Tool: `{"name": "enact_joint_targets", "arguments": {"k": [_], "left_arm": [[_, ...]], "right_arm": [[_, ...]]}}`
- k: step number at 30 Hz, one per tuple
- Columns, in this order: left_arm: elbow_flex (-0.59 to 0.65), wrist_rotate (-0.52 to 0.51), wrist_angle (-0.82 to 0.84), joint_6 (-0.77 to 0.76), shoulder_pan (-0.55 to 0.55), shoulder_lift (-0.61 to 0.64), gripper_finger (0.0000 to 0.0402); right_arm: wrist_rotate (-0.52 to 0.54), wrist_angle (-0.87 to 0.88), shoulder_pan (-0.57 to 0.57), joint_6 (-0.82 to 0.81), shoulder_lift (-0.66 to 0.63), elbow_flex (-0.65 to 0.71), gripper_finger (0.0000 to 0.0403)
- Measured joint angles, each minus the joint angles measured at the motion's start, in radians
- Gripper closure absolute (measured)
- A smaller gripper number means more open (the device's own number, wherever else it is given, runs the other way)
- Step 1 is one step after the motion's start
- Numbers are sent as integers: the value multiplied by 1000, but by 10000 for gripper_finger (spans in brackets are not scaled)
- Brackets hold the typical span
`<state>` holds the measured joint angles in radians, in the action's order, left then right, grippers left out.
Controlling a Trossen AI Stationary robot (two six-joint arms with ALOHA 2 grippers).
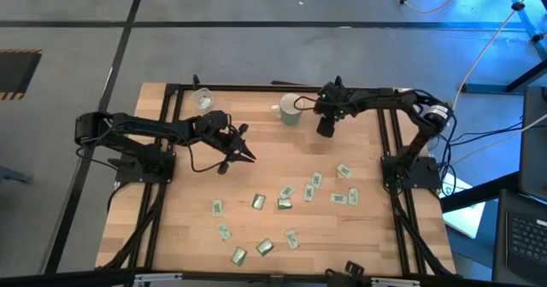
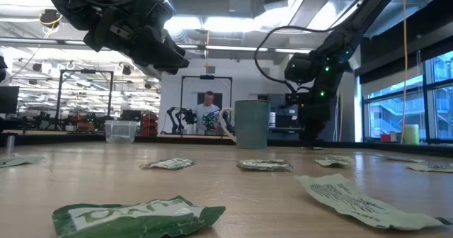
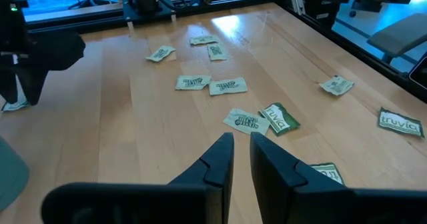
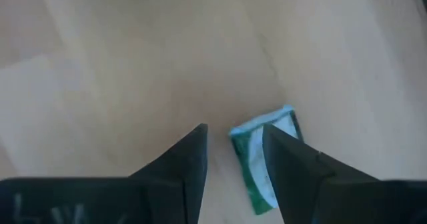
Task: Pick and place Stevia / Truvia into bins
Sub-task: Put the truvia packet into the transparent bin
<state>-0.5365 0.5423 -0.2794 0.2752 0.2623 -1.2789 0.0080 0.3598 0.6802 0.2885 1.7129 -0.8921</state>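
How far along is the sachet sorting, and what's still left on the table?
Done: no sachet is visibly in the mug or the clear cup. In hand: the right end effector, open beside the mug, has one sachet showing between its fingers over bare wood. The left end effector hangs empty mid-table. Left: over a dozen scattered sachets lie on the table.

I'm seeing 1 sachet (image 4: 265, 159) partly hiding behind my right gripper's finger (image 4: 298, 177); its print is blurring past reading.
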Motion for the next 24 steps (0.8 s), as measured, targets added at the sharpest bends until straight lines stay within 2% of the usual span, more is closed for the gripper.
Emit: {"name": "enact_joint_targets", "arguments": {"k": [8,20,24], "left_arm": [[0,0,0,0,0,0,357],[0,-1,0,0,0,0,357],[0,-1,0,0,0,0,357]], "right_arm": [[24,8,25,-23,33,-3,267],[44,19,26,-21,39,-3,384],[46,20,22,-25,30,-2,396]]}}
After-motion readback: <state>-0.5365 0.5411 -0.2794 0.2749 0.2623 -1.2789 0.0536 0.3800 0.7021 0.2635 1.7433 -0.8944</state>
